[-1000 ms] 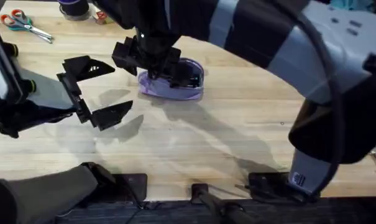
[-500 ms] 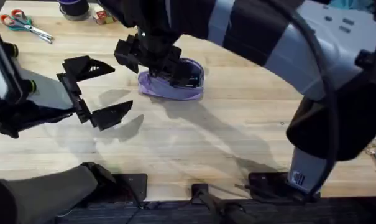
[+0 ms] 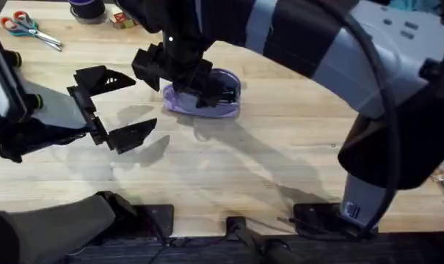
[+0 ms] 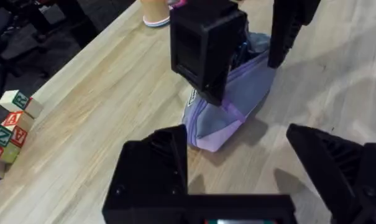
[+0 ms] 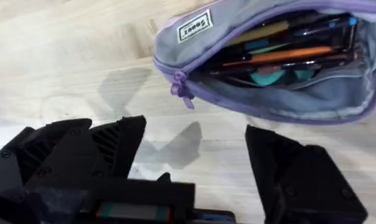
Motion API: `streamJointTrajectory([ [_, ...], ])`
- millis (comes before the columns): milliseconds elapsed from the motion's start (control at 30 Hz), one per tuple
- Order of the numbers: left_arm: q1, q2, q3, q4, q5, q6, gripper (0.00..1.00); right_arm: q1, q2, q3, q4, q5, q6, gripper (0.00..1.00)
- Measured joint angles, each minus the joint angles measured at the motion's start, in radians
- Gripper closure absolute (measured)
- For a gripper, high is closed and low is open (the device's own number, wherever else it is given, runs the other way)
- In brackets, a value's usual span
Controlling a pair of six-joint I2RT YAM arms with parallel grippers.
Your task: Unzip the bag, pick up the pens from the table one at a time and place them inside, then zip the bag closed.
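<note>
A lavender bag lies on the wooden bench, a little left of the middle and toward the far side. Its zip is open. Inside, in the right wrist view, lie several pens, among them an orange one. A purple zip pull hangs at the bag's end beside a small white label.

The right tool hovers just above the bag, its black fingers spread and holding nothing. The left tool waits to the left of the bag, near but apart from it, also spread wide and empty.

Scissors lie at the far left corner of the bench. Wooden letter blocks sit near the far edge.

The bag looks soft and light, so it would likely sag and slide if pulled from one end. To zip it shut, one tool would probably need to pinch the fabric at the end near the label while the other takes the small pull and draws it along the top.
</note>
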Motion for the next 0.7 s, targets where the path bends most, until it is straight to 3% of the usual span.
streamJointTrajectory([
  [500, 0.0, 0.0, 0.0, 0.0, 0.0, 0.0, 0.006, 0.0, 0.067, 0.0, 0.057, 0.033, 0.022, 0.01],
  [700, 0.0, 0.0, 0.0, 0.0, 0.0, 0.0, 0.007, 0.0, 0.079, 0.0, 0.065, 0.043, 0.027, 0.122],
])
